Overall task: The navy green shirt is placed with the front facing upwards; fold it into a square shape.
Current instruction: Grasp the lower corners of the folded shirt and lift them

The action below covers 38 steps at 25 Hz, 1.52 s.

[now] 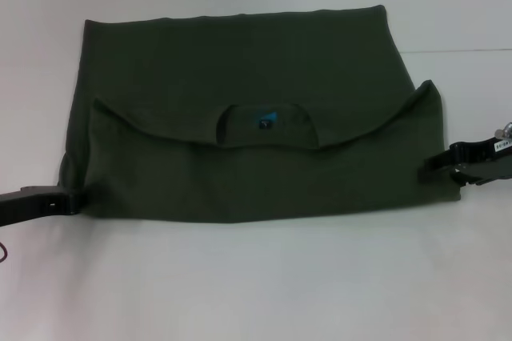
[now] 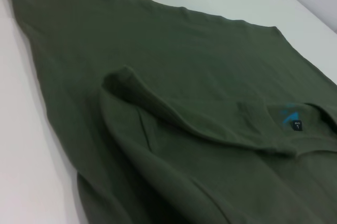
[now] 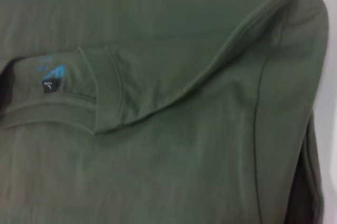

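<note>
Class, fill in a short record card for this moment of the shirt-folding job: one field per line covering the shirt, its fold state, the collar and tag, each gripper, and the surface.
shirt: navy green shirt, lying flat across the white table
fold state: near part folded over the far part; the lettering does not show
collar: collar in the middle of the folded layer's edge, with the neck tag showing blue print
left gripper: left gripper at the shirt's near left corner
right gripper: right gripper at the shirt's right edge
shape: wide rectangle, not yet a square
</note>
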Motion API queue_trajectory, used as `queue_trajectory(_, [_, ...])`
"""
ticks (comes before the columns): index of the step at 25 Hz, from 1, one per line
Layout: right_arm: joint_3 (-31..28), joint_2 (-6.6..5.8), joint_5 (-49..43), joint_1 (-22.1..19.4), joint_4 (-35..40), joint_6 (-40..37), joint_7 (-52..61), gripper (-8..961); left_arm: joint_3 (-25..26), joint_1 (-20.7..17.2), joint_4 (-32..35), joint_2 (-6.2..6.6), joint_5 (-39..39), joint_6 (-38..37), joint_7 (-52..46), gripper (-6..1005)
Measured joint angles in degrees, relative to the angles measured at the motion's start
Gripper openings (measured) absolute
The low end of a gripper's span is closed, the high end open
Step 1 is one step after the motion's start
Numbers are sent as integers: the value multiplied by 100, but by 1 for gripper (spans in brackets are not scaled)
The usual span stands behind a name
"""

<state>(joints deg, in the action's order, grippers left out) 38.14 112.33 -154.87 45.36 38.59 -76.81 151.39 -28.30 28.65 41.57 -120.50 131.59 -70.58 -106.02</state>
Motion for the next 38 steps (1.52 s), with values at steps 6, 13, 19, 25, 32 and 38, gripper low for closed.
queue_trajectory(6, [56, -1, 12, 0, -13, 7, 0, 597, -1, 2, 0, 0, -2, 0, 2, 51])
queue_trajectory(13, [74, -1, -5, 5, -15, 9, 1, 345, -18, 22, 0, 6, -2, 0, 1, 52])
queue_trajectory(19, [124, -3, -6, 8, -6, 9, -37, 161, -14, 29, 7, 11, 4, -28, -71, 52])
queue_trajectory(25, [128, -32, 23, 17, -1, -211, -229, 36, 28, -13, 170, 119, 58, -438, -438, 53])
queue_trajectory(32, [134, -124, 27, -36, 8, -1030, -495, 36, 98, -207, 754, 259, 426, -1406, -1167, 53])
queue_trajectory(38, [172, -148, -13, -165, 9, -1845, -781, 35, 496, -237, 1165, 368, 1105, -2353, -1531, 53])
